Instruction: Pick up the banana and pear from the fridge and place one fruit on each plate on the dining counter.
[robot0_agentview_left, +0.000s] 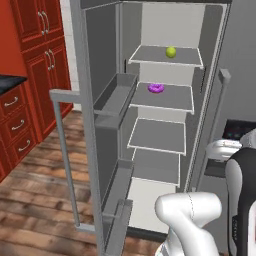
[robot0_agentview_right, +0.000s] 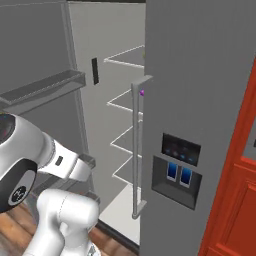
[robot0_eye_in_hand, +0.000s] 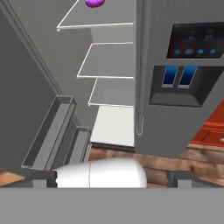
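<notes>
A: Claw state? Quick.

B: Can't tell. In the hand view just two small dark finger tips (robot0_eye_in_hand: 39, 180) sit at the bottom corners, far apart in frame, nothing between them but the arm's own body. Not calling it wide or narrow.

A: Target?

B: Small roundish yellow-green pear (robot0_agentview_left: 171, 51), sitting on the top pale grey shelf (robot0_agentview_left: 150, 56) inside the tall grey steel fridge (robot0_agentview_left: 210, 45), door swung open. From the claw it's ahead and well above; the hand camera looks up the shelf stack and stops at the glossy purple ring doughnut (robot0_eye_in_hand: 94, 2) one shelf below the pear.

A: Long axis?

B: None to speak of, it's near round, smooth skin. Any approach angle should do, my guess.

A: Banana?

B: Can't place it. Lower shelves look bare, flat, matte, thin pale edges.

A: So the move?

B: Likely raise the claw a lot, then reach forward into the top shelf. Open door bin (robot0_agentview_left: 116, 95) sits left of that path.
</notes>
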